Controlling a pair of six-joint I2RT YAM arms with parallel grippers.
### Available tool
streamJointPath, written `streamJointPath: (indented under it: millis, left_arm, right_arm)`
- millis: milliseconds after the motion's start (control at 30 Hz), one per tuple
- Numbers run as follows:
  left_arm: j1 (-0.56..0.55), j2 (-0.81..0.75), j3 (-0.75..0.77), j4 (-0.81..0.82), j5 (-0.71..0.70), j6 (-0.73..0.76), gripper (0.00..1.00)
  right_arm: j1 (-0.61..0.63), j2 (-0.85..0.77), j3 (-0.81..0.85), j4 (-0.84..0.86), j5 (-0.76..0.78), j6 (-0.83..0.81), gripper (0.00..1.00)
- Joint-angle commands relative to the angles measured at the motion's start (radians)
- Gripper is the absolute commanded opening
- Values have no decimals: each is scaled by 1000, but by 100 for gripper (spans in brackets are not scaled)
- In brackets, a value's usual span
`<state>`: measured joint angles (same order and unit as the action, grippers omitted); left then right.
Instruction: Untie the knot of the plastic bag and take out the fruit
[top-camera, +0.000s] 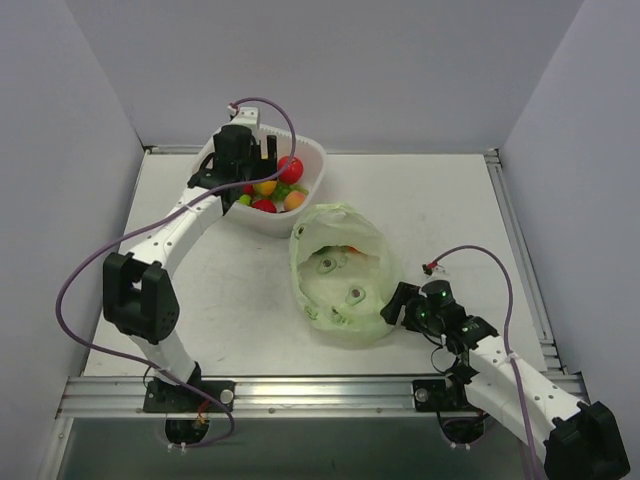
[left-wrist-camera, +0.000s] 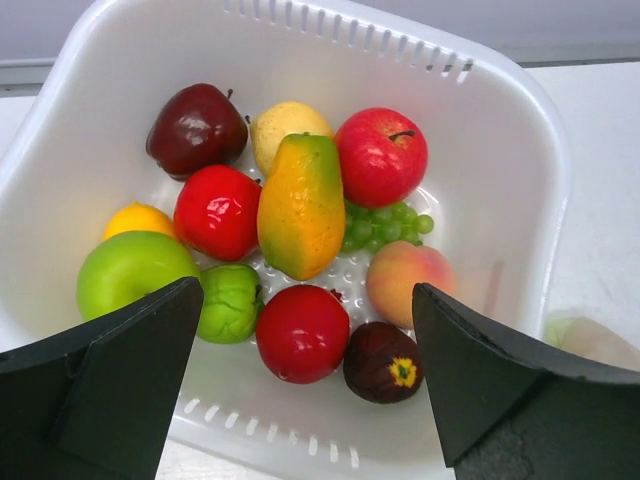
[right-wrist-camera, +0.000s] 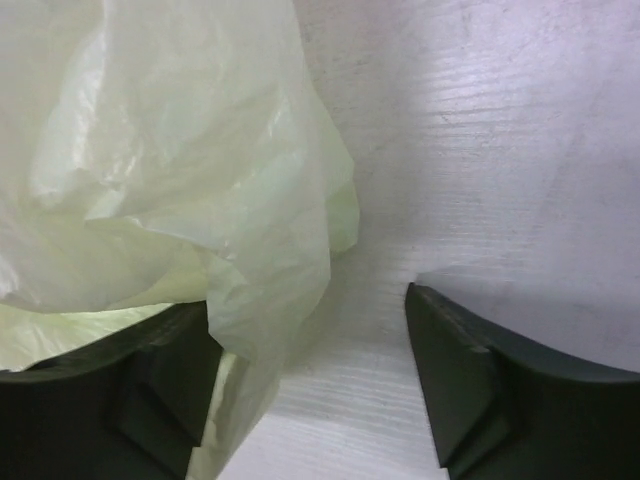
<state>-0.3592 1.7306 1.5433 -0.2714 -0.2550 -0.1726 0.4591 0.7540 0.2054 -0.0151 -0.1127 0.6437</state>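
Note:
The pale green plastic bag (top-camera: 340, 280) lies on the table, its mouth gaping towards the basket; no knot shows. A small orange patch (top-camera: 350, 249) shows inside it. My left gripper (top-camera: 258, 165) hangs open and empty over the white basket (top-camera: 310, 165), fingers spread above the fruit (left-wrist-camera: 308, 300). In the basket lie a red apple (left-wrist-camera: 380, 155), a green apple (left-wrist-camera: 130, 270), a yellow-orange mango (left-wrist-camera: 300, 205) and a dark round fruit (left-wrist-camera: 383, 362). My right gripper (top-camera: 392, 308) is open at the bag's lower right edge (right-wrist-camera: 308, 300); bag film (right-wrist-camera: 200, 170) drapes over its left finger.
The basket (left-wrist-camera: 500, 150) also holds green grapes (left-wrist-camera: 385, 225), a peach (left-wrist-camera: 408, 280), a dark red apple (left-wrist-camera: 195, 128) and other red, yellow and green pieces. Grey walls close in the table on three sides. A metal rail (top-camera: 320, 385) runs along the near edge.

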Motion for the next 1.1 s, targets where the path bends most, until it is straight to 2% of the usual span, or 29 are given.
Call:
streamJointPath:
  millis: [0,100,267,367,533,767,933,1067]
  left_arm:
    - [-6,-129,-32,58,65,-18,97]
    - [-17,-239,-135,38,88,-24,97]
    - [-35,-448,-310,-11,155,-19,97]
    - [-44,-557,-432,-25,206,-5,97]
    - [-47,-661,-616,18,237,38,97]
    - [-44,-707,-640,27,281,5,97]
    - [-40,-703,-635,11,227,15,97]
    - [-27,-710,-634,12,246,10,97]
  right_arm:
    - [4,-40,35,-78,-24,-36,75]
    - [9,-77,118,-150,-59,-64,83]
    - [13,-52,330,-331,-85,-212,90]
    - [15,19,506,-440,-104,-329,91]
    - [12,177,754,-503,-82,-499,95]
    - [7,468,1041,-505,-195,-595,98]
    - [9,685,1178,-500,-223,-683,100]
    - [7,836,1262,-499,-228,-736,100]
